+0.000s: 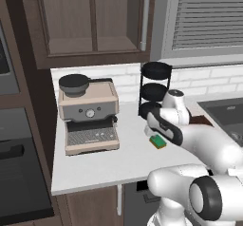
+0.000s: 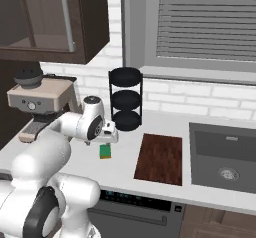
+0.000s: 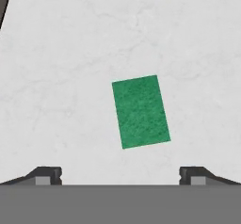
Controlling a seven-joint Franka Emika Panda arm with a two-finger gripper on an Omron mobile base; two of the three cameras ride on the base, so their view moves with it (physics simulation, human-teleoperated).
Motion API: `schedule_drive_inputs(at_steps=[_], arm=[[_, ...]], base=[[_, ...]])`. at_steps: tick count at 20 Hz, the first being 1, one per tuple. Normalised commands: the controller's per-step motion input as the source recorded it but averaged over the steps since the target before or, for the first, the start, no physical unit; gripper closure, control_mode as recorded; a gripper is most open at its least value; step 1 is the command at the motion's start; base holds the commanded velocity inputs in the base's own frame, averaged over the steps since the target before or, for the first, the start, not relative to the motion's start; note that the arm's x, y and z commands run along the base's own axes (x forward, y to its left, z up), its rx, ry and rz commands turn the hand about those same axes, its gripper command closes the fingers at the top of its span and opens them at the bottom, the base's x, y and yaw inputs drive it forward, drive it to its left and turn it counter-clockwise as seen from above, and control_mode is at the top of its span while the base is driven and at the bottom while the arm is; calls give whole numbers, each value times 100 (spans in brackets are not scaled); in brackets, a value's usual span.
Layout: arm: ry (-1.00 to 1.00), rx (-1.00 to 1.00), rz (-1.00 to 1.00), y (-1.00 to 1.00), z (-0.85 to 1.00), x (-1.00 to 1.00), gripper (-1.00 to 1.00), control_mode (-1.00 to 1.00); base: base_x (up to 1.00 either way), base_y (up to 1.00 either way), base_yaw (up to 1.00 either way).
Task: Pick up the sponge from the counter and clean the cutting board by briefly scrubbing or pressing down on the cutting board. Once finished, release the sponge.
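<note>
Green on top with a yellow layer under it, the sponge [image 3: 140, 111] lies flat on the white desk [image 1: 109, 161], alone on bare surface and touching nothing. In the hand view it sits a little turned, directly below the tool [image 3: 120, 175], whose two dark fingertips [image 3: 47, 175] stand spread wide, one to each side, with nothing between them. The tool hangs above the sponge and seems clear of it, though the gap is hard to judge from the base views, where the white wrist hides most of the fingers.

In the right base view the sponge [image 2: 105, 151] rests around the middle of the desk's depth, between the coffee machine [image 2: 42, 99] on the left and the dark reddish-brown cutting board [image 2: 160, 158] on the right, well apart from the board. The board lies flat just left of the sink [image 2: 225, 154]. A black three-tier round rack [image 2: 125, 99] stands at the far side against the white tile wall, behind the sponge and slightly to its right.

In the left base view the sponge [image 1: 158, 142] shows just beside the arm's wrist.
</note>
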Motion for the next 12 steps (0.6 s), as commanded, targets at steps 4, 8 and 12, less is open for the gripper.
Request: schedule_drive_inputs(at_steps=[4,8,12], arm=[[9,0,8,-4,-25,38,-100,-100],[5,0,11,-7,-5,11,-100,-100],[1,-1,17,0,-14,3,-100,-100]], base=[[0,0,0],[0,0,0],[0,0,0]])
